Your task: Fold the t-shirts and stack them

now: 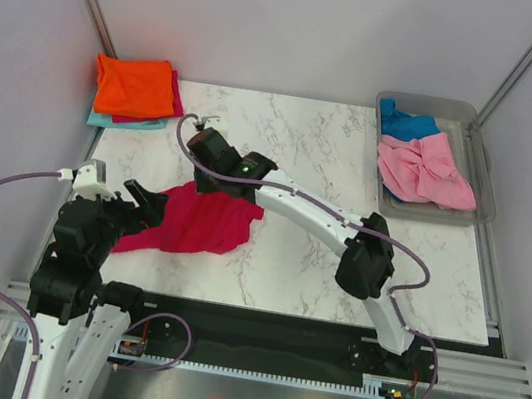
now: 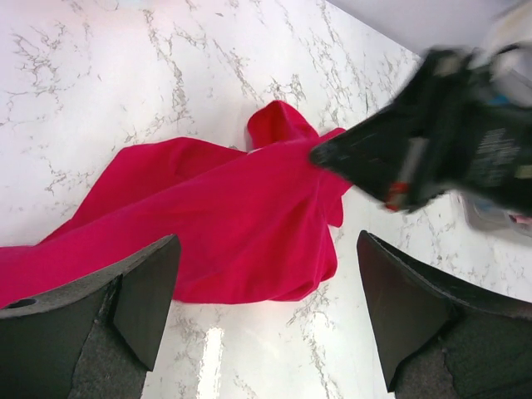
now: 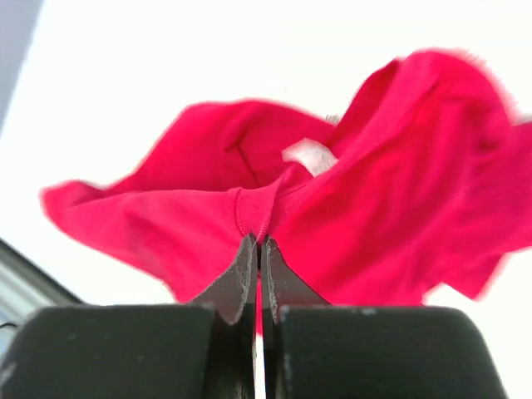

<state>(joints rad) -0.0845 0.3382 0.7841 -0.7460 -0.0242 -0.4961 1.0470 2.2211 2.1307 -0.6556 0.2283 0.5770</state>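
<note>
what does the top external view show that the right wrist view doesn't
Only the top external view shows the folded orange t-shirt on the far-left stack, the clear grey plastic tub holding a blue t-shirt and a light pink t-shirt, and the left gripper. Only the right wrist view shows a white neck label and the right gripper pinched shut on the collar seam near it. Both show the crumpled crimson-pink t-shirt.
</note>
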